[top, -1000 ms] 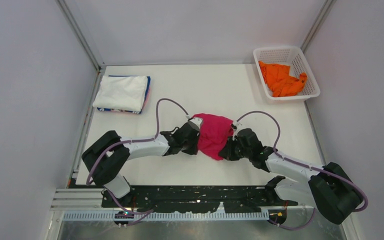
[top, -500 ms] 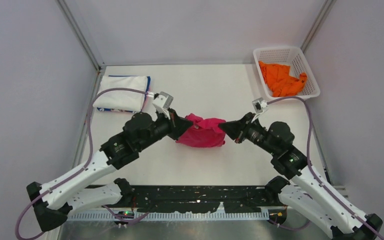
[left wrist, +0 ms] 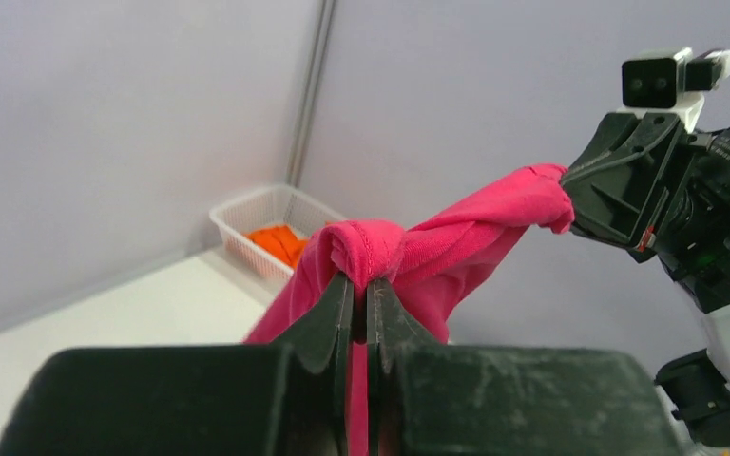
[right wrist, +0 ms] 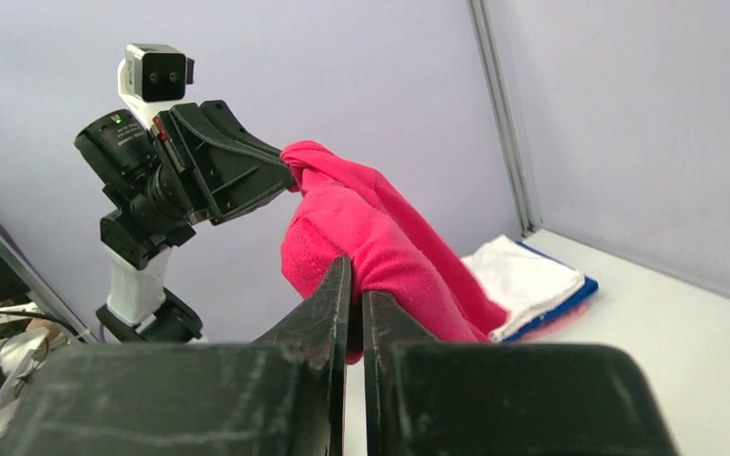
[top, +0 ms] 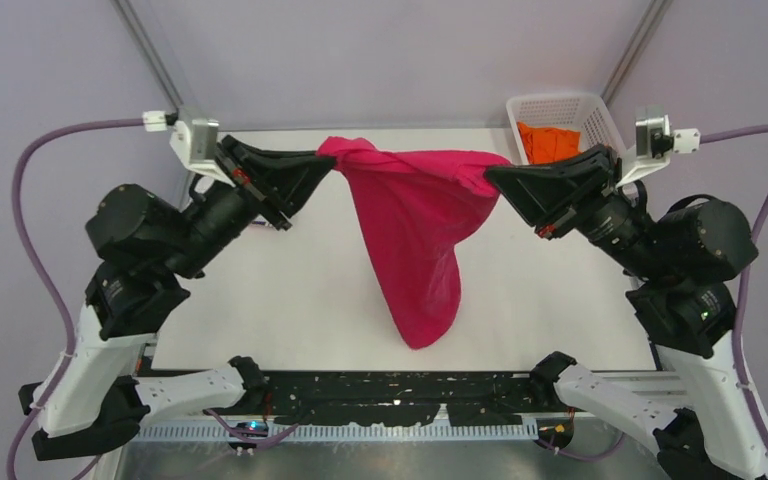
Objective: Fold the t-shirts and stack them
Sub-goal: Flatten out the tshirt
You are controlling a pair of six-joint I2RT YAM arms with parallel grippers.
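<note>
Because the left arm (top: 160, 235) crosses the far left corner in the top view, you cannot see the folded stack (right wrist: 532, 282) there. Only the right wrist view shows it: a white t-shirt (right wrist: 513, 266) lying on a blue edge (right wrist: 578, 291), and any layers under that cannot be made out. The orange t-shirt (top: 547, 142) in the basket (top: 570, 104) is partly covered by the right gripper (top: 497, 180), which also hides the basket's near left part.

You have two arms, one basket, and three shirts you can plainly count, plus that blue edge.

The magenta t-shirt (top: 415, 235) hangs in the air above the table (top: 290, 290), stretched between the two grippers. Its twisted top edge runs left to right, and in the top view the body narrows to a point toward the near side. The left gripper (top: 318, 166) has its fingers pinched tight on the left end of that edge, and the right gripper's fingers are pinched tight on the right end. Sleeves and collar cannot be told apart in the bunched cloth.
</note>
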